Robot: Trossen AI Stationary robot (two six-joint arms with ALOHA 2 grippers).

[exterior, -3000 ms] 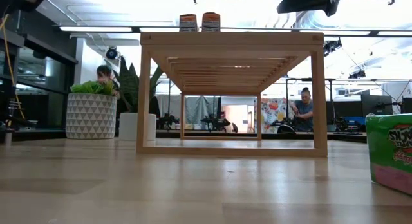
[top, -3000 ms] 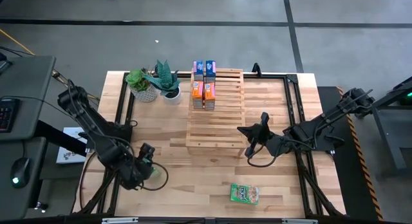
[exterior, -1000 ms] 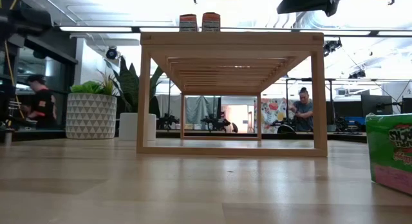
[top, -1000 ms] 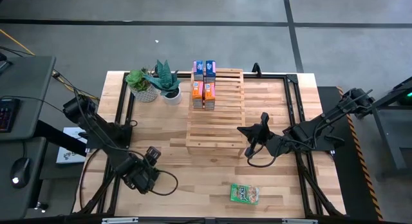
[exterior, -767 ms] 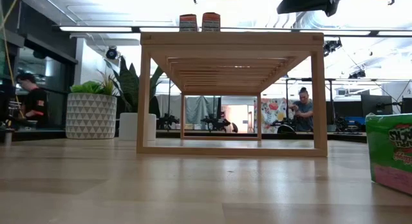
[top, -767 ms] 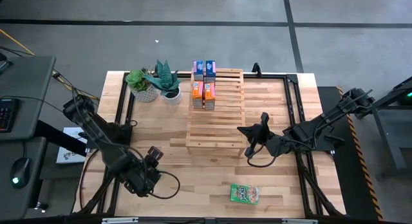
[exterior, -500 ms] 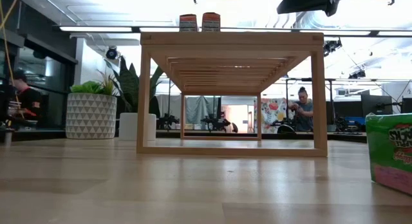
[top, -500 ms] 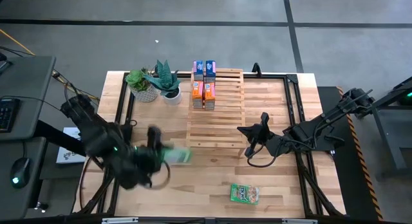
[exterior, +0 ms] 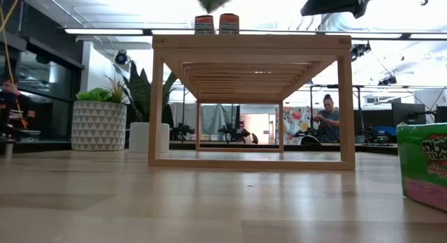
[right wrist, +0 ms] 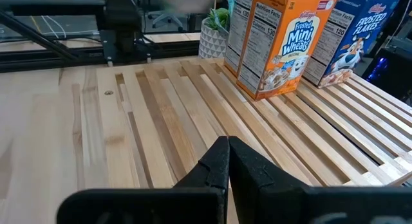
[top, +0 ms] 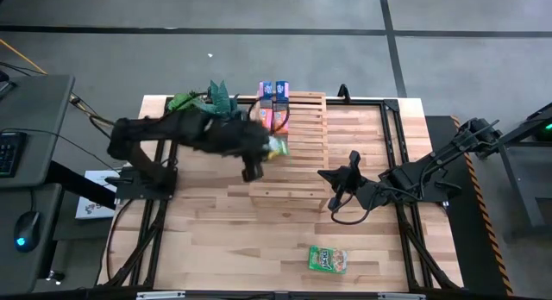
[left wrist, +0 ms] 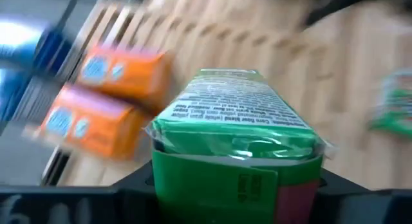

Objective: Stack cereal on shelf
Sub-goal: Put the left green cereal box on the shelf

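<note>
Cereal: your left pincer [top: 270,149] is clamped on a green box [left wrist: 237,130] above the shelf [top: 289,162]; your right pincer [right wrist: 227,161], fingers together, waits beside it.

Two potted plants [exterior: 99,121] near table's [top: 216,240] back-left corner, perhaps touching.

Light-wood plank worktop [top: 216,240] bearing a large pale slatted wooden shelf [top: 297,166] near its far middle. On the shelf's far end: two orange cardboard cereal boxes [right wrist: 280,44] and two blue ones [right wrist: 351,34] upright. Beside the shelf, two potted green plants [top: 194,102]. Near the front edge, one green cereal box [top: 328,259] flat.
</note>
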